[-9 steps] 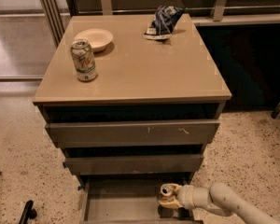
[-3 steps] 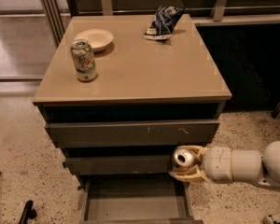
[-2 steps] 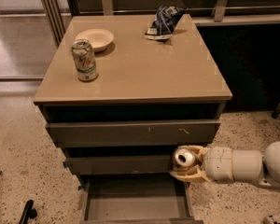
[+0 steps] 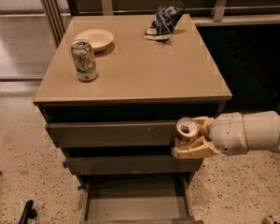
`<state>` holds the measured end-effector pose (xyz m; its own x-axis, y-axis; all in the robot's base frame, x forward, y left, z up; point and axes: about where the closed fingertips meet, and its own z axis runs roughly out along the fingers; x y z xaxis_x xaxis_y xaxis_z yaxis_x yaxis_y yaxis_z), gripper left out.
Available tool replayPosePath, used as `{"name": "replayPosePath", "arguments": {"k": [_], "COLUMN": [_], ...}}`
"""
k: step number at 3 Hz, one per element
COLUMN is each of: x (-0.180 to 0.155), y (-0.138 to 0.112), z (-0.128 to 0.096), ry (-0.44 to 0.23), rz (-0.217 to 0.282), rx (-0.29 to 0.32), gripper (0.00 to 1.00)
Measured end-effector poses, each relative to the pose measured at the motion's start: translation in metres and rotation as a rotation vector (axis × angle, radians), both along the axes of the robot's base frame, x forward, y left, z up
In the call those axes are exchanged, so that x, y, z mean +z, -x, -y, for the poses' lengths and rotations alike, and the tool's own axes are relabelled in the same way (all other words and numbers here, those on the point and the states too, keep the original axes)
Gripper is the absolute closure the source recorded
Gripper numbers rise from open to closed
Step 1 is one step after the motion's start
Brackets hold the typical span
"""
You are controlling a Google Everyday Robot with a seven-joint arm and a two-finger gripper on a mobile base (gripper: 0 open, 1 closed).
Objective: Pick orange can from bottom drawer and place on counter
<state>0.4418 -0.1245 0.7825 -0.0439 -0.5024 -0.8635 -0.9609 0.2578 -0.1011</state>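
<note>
Gripper (image 4: pixel 187 139) is closed on the orange can (image 4: pixel 187 128), one cream finger on each side. The can is upright, with its silver top and tab facing up. I'm holding it out in front of the cabinet, just below the counter (image 4: pixel 144 76) and short of the front right corner, level with the upper drawer fronts. I cannot tell whether it touches the drawer face behind it. The bottom drawer (image 4: pixel 135 200) stands pulled out underneath. I judge the pick done and the step in hand to be the lift-and-carry onto the top. To do it well, I'd go straight up first, until the can's base and the lower finger are plainly above the thin front edge. Only then would I move inward, since coming in early risks clipping that edge and twisting the can in the grip. My target is the bare tan patch inside the front right corner. That spot is well apart from the white-and-green can (image 4: pixel 84 59) near the left edge, the bowl (image 4: pixel 96 38) toward the back left corner and the crumpled bag (image 4: pixel 162 22) at the back edge. I'd keep the wrist level so the base lands flat. The top looks glossy, so I'd release only once the can's weight is on it, then back out toward the right edge without brushing the can.
</note>
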Motion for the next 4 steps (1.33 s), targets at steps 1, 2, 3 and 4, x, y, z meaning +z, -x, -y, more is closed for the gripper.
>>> {"name": "replayPosePath", "arguments": {"k": [1,2,3,4], "x": [0.0,0.012,0.044,0.067], "y": [0.0,-0.015,-0.069,-0.101], "z": [0.0,0.004,0.01,0.009], "ry": [-0.002,-0.015,-0.03,-0.039], "rz": [-0.009,-0.07,-0.148,-0.163], "rx": [-0.006,-0.061,-0.163,-0.198], "gripper": [1.0,1.0,1.0,1.0]}}
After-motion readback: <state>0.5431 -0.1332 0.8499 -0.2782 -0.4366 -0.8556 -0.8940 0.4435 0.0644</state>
